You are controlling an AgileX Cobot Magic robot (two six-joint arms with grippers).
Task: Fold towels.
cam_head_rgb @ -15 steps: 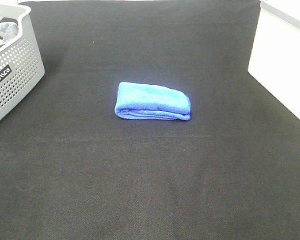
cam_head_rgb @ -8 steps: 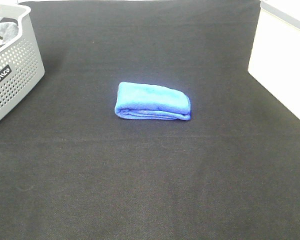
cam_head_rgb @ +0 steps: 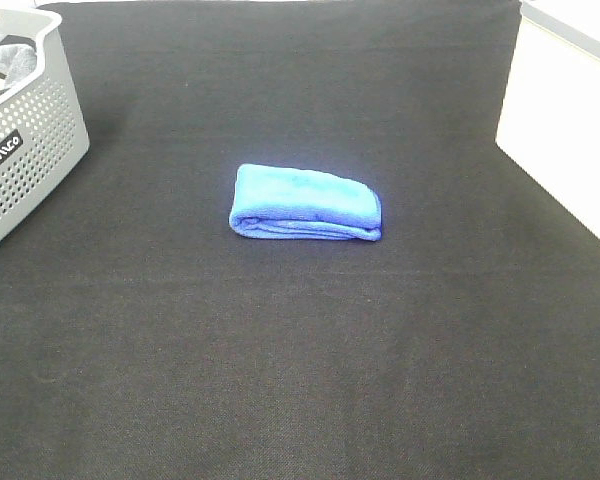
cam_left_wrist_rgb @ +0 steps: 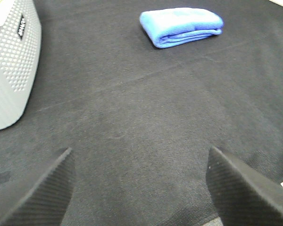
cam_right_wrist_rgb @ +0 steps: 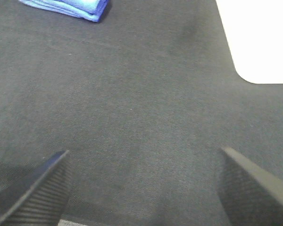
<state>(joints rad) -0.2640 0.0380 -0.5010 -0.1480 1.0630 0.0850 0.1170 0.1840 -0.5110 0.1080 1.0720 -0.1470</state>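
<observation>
The folded towel (cam_head_rgb: 305, 203) lies mid-mat, well apart from the basket (cam_head_rgb: 35, 150) at the far-left corner. Left gripper (cam_left_wrist_rgb: 139, 186) and right gripper (cam_right_wrist_rgb: 144, 183) both gape wide, empty, above bare mat (cam_head_rgb: 300, 380).

Only the fingers are seen in each wrist view. The left gripper (cam_left_wrist_rgb: 139, 188) is made of two dark grey, pointed fingers (cam_left_wrist_rgb: 42, 197) covered in tiny ridged lines. The right gripper (cam_right_wrist_rgb: 144, 188) is given the same dark, ridged fingers (cam_right_wrist_rgb: 247, 188).

Black table (cam_head_rgb: 300, 380): folded towel (cam_head_rgb: 305, 203), grey basket (cam_head_rgb: 30, 150)
</observation>
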